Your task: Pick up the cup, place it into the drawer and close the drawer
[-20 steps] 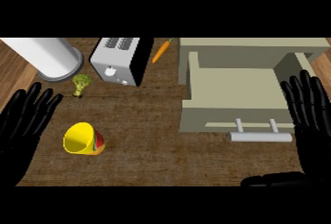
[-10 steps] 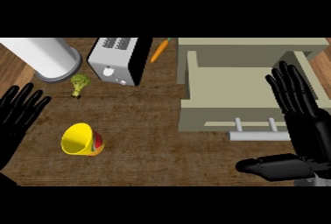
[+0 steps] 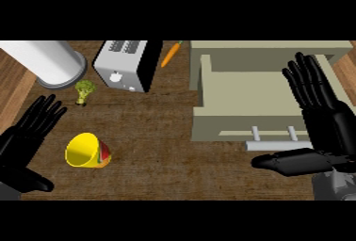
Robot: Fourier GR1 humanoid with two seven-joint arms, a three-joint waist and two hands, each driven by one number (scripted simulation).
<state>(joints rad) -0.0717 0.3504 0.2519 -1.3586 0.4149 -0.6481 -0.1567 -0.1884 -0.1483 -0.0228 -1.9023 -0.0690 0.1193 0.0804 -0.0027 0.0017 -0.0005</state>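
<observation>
A yellow cup [image 3: 87, 150] stands upright on the wooden counter at the lower left, its mouth facing up. The beige drawer [image 3: 243, 101] stands pulled open at the right, its metal handle [image 3: 274, 142] at the near side. My right hand [image 3: 325, 117] is open, fingers stretched up over the drawer's right part, thumb pointing left just below the handle. At the left edge my left hand [image 3: 28, 136] rests open, fingers up, a little left of the cup and apart from it.
A white cylinder [image 3: 45, 63] stands at the top left. A silver toaster [image 3: 127, 63] sits beside it, with a carrot [image 3: 170, 54] to its right. A small broccoli floret [image 3: 84, 90] lies above the cup.
My right hand has moved left and up, now over the drawer, with its thumb below the handle. My left hand has shifted slightly right and down. The cup has not moved.
</observation>
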